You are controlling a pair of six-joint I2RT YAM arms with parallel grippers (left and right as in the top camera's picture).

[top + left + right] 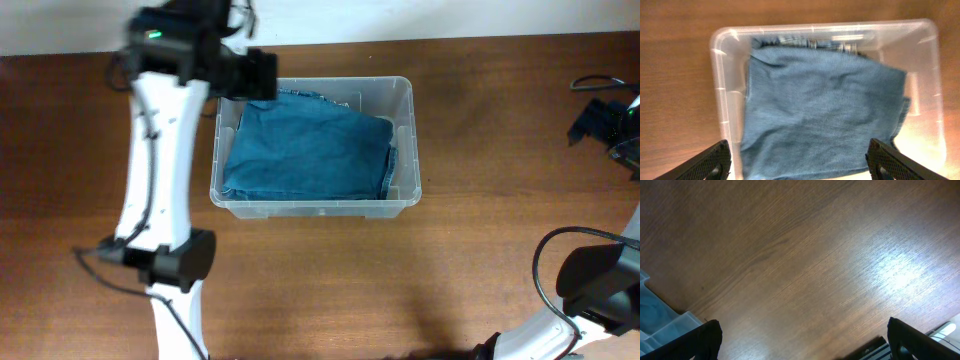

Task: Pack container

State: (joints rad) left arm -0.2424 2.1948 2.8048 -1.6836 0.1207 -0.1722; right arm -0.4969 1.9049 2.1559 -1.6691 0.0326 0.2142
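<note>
Two grippers stand spread and empty: the left gripper point(799, 147) hangs over the 10 o'clock corner of the container point(405, 150), and the right gripper point(804, 325) sits well apart at its 3 o'clock. The container rests on the surface point(480, 250), a little toward 12 o'clock of centre, with its long axis running 9 to 3 o'clock. It holds folded denim point(310, 145). Use the left arm, which is nearer. Bare surface lies at 6 and 3 o'clock. Mind the rim.
</note>
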